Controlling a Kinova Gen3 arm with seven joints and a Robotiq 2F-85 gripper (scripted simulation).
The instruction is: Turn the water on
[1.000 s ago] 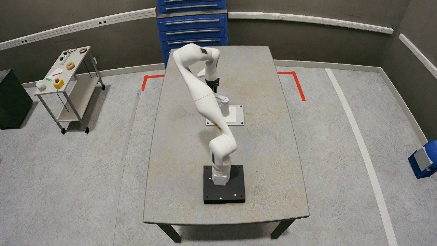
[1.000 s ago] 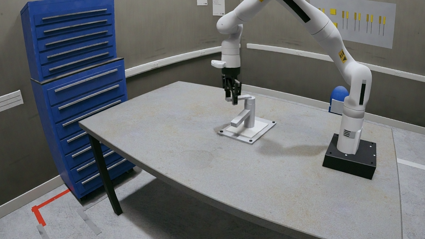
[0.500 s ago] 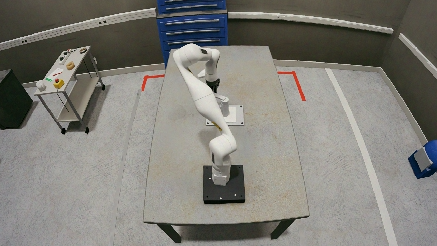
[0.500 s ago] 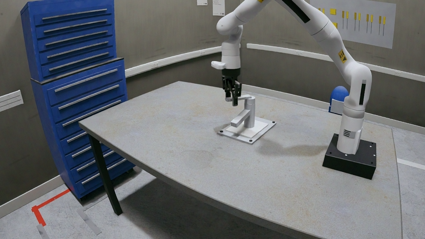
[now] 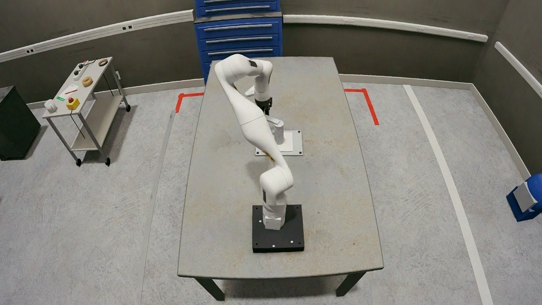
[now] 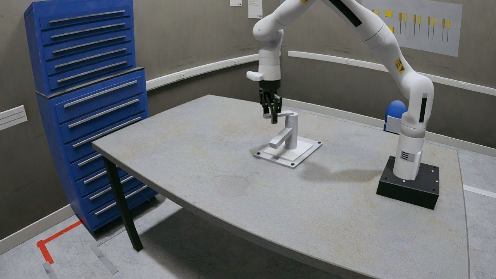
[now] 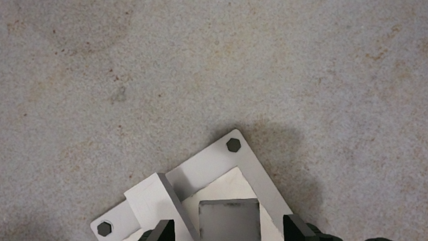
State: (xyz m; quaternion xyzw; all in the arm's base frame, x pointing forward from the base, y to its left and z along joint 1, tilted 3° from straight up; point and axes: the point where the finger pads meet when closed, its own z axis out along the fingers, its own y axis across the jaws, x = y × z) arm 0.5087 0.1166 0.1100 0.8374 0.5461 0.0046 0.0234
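Observation:
A grey metal tap (image 6: 291, 130) stands on a square baseplate (image 6: 287, 152) in the middle of the table. Its flat lever (image 6: 282, 113) sticks out level from the top of the post, above the slanted spout (image 6: 280, 139). My gripper (image 6: 272, 116) points straight down at the lever's free end, with a finger on each side of it. In the wrist view the lever (image 7: 229, 219) lies between the two fingertips with a gap on each side, so the gripper is open and not clamping it. The spout (image 7: 154, 197) shows to the left. In the overhead view my arm partly hides the tap (image 5: 278, 130).
My arm's black base (image 5: 277, 228) sits at the near end of the table. A blue drawer cabinet (image 6: 83, 104) stands beyond the far table edge. A small cart (image 5: 85, 106) stands on the floor to the left.

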